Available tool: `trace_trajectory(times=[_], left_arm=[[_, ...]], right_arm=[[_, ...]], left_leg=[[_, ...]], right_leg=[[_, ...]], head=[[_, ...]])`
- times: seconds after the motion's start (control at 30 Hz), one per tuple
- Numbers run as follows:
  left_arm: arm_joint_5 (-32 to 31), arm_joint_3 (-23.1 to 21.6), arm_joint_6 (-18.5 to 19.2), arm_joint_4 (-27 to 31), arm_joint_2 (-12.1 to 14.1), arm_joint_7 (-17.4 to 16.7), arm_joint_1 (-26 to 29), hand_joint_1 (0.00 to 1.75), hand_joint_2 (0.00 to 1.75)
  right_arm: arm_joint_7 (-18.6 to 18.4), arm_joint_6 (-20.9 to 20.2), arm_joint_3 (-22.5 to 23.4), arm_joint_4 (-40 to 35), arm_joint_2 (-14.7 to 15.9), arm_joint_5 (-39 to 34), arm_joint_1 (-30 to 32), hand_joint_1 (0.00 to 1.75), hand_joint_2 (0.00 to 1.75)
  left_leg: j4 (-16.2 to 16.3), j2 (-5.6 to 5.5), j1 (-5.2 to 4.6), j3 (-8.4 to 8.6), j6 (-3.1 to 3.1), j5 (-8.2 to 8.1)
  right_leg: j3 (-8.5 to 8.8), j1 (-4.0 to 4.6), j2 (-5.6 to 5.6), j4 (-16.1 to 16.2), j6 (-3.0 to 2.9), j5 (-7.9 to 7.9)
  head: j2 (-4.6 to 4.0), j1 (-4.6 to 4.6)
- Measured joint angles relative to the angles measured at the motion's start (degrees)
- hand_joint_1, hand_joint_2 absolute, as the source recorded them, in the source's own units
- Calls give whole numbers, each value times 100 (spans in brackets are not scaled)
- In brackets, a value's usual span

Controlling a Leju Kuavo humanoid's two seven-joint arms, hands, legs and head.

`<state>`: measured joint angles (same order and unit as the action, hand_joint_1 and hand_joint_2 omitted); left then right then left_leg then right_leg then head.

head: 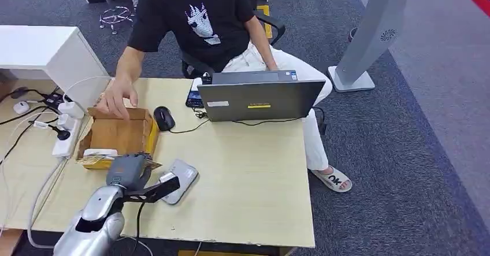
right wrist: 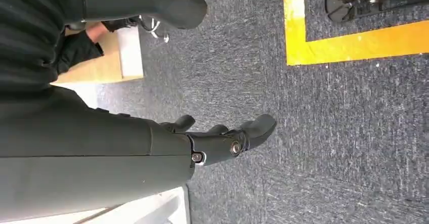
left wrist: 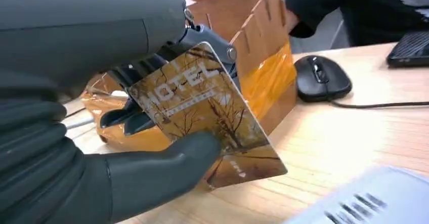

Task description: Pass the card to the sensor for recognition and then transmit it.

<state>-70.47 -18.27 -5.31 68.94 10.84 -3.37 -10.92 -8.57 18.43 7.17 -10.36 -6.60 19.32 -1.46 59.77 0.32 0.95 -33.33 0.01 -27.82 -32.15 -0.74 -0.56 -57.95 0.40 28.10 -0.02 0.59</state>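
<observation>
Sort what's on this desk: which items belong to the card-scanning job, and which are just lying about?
Job items:
- hotel card, held by the left hand
- grey card sensor on the desk
- cardboard box, where a person's hand rests

Lying about:
- laptop
- black mouse
- white power strip

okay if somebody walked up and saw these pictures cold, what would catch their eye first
Most likely the left hand, close to the camera, pinching a golden card printed HOTEL in front of the cardboard box on the wooden table. A grey card sensor lies on the table just beside that hand. Across the table, a seated person rests a hand on the box's far edge, next to an open laptop.
</observation>
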Motion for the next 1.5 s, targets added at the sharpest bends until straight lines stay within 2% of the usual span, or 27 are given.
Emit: trace_trajectory(times=[0.17, 0.27, 0.37, 0.53, 0.7, 0.9, 1.03, 1.1, 1.3, 1.4, 1.5], left_arm=[[168, 17, -9, -4, -42, 278, -1, 175, 175], [415, 17, 13, 39, -55, 563, 95, 175, 175], [603, 15, 89, 440, -42, 835, 328, 175, 175], [723, 7, 142, 891, -24, 938, 498, 175, 175], [874, -201, 140, 1550, 83, 1124, 652, 175, 175], [866, -317, 83, 2102, 218, 1124, 711, 175, 175], [660, -319, -403, 2343, 271, 803, 623, 175, 175], [643, -254, -479, 2443, 295, 689, 454, 175, 175], [564, -131, -521, 2568, 341, 621, 262, 175, 175], [380, -48, -671, 2577, 347, 387, 137, 175, 175], [369, 228, -639, 2522, 369, 305, -162, 175, 175]], right_arm=[[0, 2, 0, 0, 0, 20, 1, 0, 175], [11, 2, 0, 2, 0, 44, 2, 0, 175], [61, 9, 7, 2, 0, 40, 14, 0, 175], [87, 18, 22, 2, 0, 35, 13, 0, 175], [138, 48, 90, 0, -2, 13, 12, 0, 175], [175, 66, 136, 2, -7, 9, 12, 0, 175], [179, 66, 151, 2, -13, 68, 14, 0, 175], [179, 66, 151, 0, -20, 105, 11, 0, 175], [177, 68, 151, 0, -35, 114, 11, 0, 175], [175, 68, 153, 2, -42, 168, 11, 0, 175], [168, 59, 153, 0, -46, 232, 5, 0, 175]], left_leg=[[0, -1, 0, 0, -1, 5], [0, 2, 1, -1, -2, 6], [1, 2, 1, -8, -5, 8], [0, 2, 1, -15, -5, 7], [0, 1, 2, -19, -5, 7], [0, 1, 2, -19, -5, 7], [0, 1, 2, -20, -5, 8], [0, -1, 3, -20, -5, 8], [0, 2, 2, -18, -5, 8], [1, 0, 2, -23, -5, 8], [1, 1, 2, -22, -5, 8]], right_leg=[[1, 0, -3, -1, 2, -3], [-3, 1, 7, -1, 1, -5], [-11, 1, 8, 0, 1, -5], [-18, 1, 9, 0, 1, -4], [-22, 1, 8, 0, 2, -3], [-22, 2, 8, 0, 2, -4], [-24, 2, 6, 0, 2, -4], [-21, 2, 4, 0, 2, -4], [-22, 2, 9, 0, 1, -5], [-25, 2, 5, 0, 1, -5], [-25, 2, 7, -1, 1, -5]], head=[[0, 0], [0, 0], [0, 0], [0, 2], [0, 0], [0, 0], [0, 0], [0, -2], [0, 0], [0, -2], [0, 0]])
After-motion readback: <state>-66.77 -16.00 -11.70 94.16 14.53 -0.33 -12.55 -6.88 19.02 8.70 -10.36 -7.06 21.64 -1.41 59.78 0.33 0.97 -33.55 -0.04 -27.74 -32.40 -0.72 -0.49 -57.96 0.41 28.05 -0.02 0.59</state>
